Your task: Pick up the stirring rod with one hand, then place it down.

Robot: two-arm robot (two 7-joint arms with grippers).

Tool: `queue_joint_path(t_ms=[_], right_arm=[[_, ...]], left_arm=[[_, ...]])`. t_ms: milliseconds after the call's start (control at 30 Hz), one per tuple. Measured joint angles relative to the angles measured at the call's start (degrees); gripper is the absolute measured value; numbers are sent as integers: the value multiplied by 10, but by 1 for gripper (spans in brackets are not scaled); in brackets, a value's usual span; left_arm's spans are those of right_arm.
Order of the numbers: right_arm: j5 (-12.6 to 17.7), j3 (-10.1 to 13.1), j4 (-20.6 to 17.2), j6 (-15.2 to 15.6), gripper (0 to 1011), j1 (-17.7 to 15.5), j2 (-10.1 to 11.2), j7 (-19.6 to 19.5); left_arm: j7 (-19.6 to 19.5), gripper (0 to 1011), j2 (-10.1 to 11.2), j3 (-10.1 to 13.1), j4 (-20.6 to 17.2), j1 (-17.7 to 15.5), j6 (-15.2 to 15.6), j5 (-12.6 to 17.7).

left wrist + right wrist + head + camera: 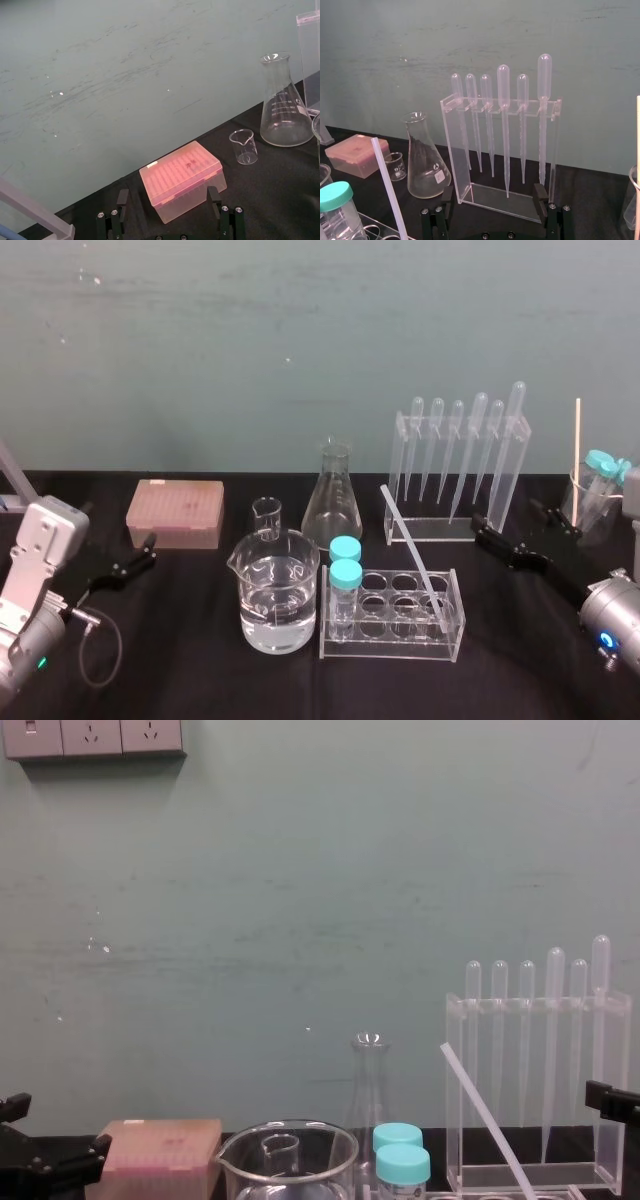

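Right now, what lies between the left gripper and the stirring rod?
Head view: the large beaker and two teal-capped tubes, between left gripper and stirring rod.

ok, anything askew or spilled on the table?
Nothing spilled. The long translucent whitish stirring rod leans slanted, lower end in the clear plastic tube rack. Left gripper and right gripper sit open at the sides.

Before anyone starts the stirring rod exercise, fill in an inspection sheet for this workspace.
Surface: black table, no spill seen.
Job's things: stirring rod leans tilted in the clear tube rack, ungripped.
Clutter: water beaker, small beaker, flask, pink tip box, two teal-capped vials, pipette rack.
Grippers: left gripper near the tip box, right gripper by the pipette rack; both open and empty.
Cables: grey loop under the left arm.
Surroundings: teal wall, wall sockets.
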Motion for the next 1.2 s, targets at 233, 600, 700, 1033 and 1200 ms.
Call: queue_joint_path(t_ms=[233,600,700,1033,1200], right_arm=[[-1,0,0,-4,1004,0,0,0],[-1,0,-1,-7,1004,0,1,0],[-2,0,-1,-7,1004,0,1,0],[-2,0,-1,-8,1004,0,1,0],[-2,0,-1,-8,1004,0,1,0]], left_arm=[[0,1000,0,0,0,0,0,0],[0,1000,0,0,0,0,0,0],[0,1000,0,0,0,0,0,0],[0,1000,0,0,0,0,0,0],[0,1000,0,0,0,0,0,0]])
